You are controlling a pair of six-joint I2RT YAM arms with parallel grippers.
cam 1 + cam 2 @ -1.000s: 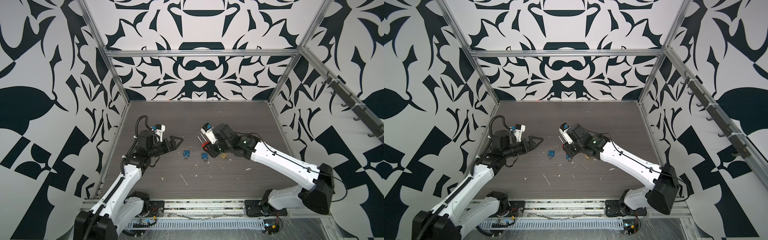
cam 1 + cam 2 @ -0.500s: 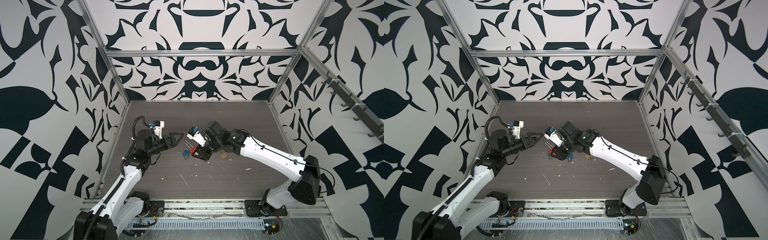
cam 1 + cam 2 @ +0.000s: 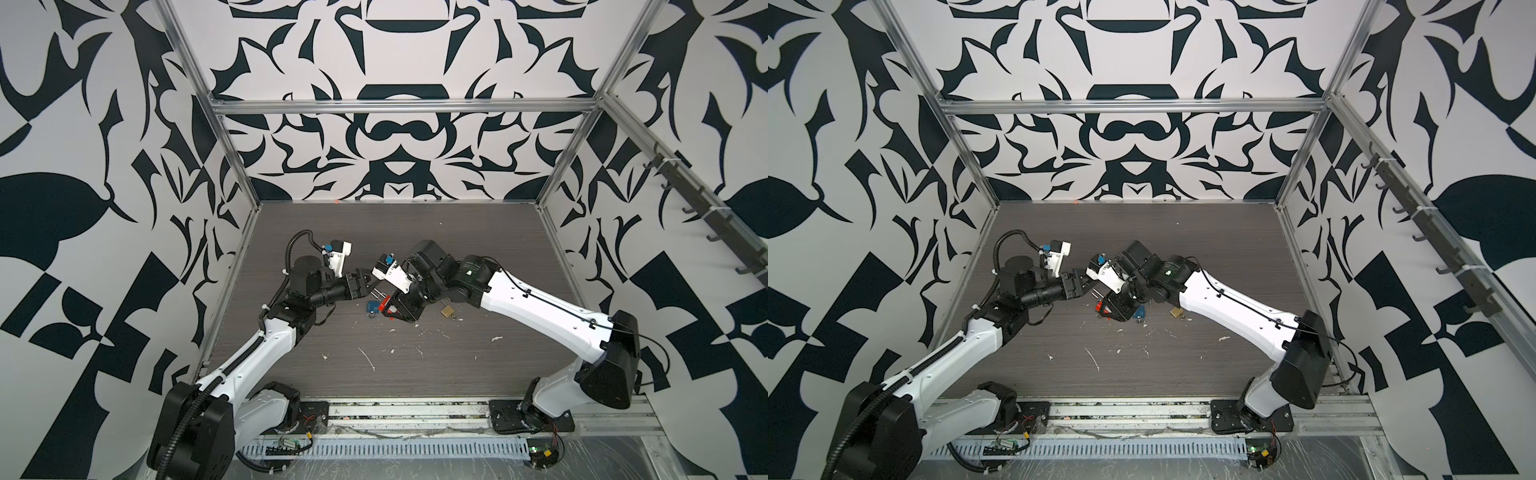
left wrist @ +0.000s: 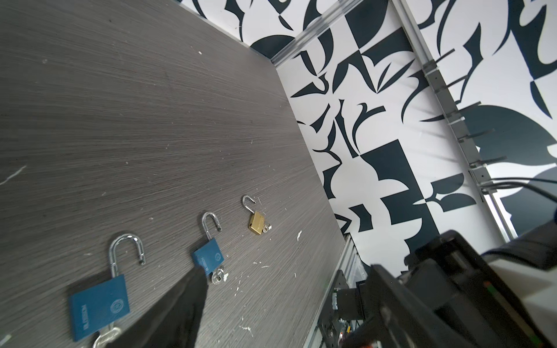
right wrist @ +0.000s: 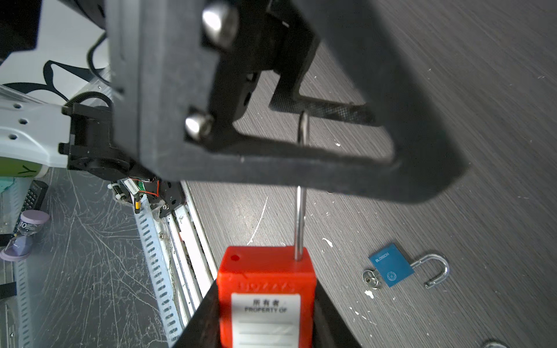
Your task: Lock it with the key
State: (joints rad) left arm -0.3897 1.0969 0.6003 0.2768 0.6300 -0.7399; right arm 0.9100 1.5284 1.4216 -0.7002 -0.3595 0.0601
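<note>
Right wrist view: my right gripper (image 5: 268, 327) has its jaws clamped on the red padlock (image 5: 265, 289) body, shackle (image 5: 299, 223) popped up. My left gripper (image 3: 362, 286) sits spread wide right at that shackle. Next up, I reckon: pinch it, line it with the hole, push down.

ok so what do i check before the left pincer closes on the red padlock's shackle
1. red padlock held in right pincer: ok
2. shackle free end out of its hole: ok
3. left pincer open around shackle: ok, as far as the right wrist view shows
4. key in red padlock: cannot tell, underside hidden
5. blue padlock, second blue padlock and brass padlock lie on table, below the held one: ok
</note>
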